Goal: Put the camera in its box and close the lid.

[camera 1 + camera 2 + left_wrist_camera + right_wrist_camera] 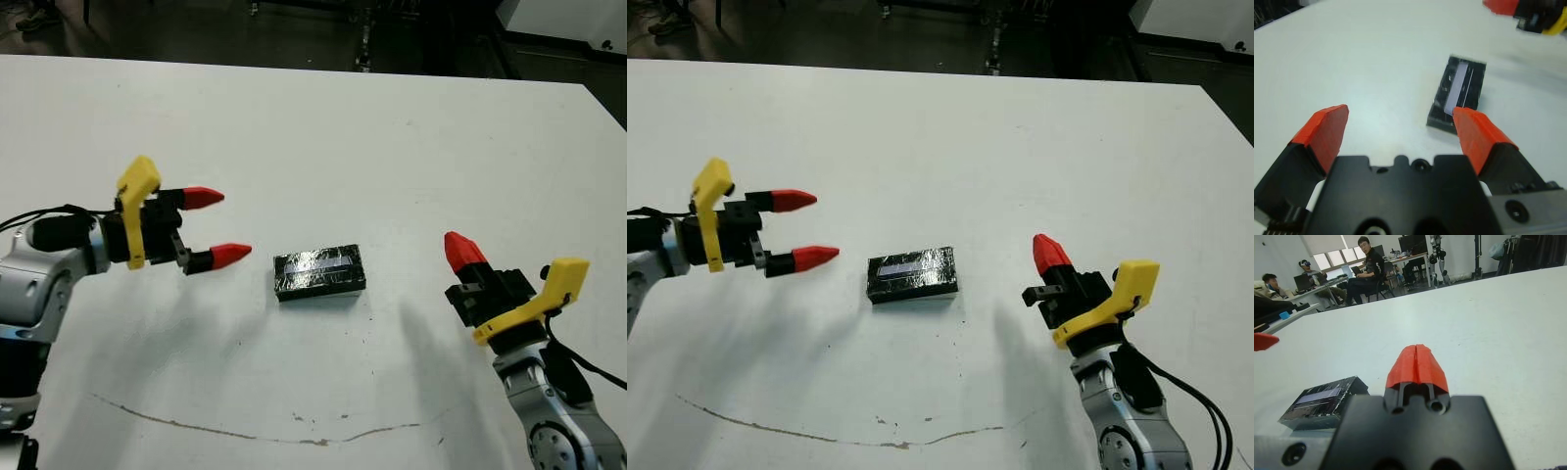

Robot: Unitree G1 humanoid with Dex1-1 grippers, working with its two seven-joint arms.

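Closest to the head camera, a thin brown scuff (245,431) curves across the near part of the white table (392,147). Beyond the far edge the floor is dark, with metal legs just visible; the right wrist view shows people seated at desks by windows.

At the table's middle lies a glossy black lid (319,271), flat and closed over whatever is beneath, a pale streak reflecting on its top. The box and camera cannot be made out.

To its left, the left gripper (216,227) hovers with fingers spread apart and empty, tips pointing toward the lid but apart from it. To its right, well clear, the right gripper (460,251) has its red tips pressed together on nothing.
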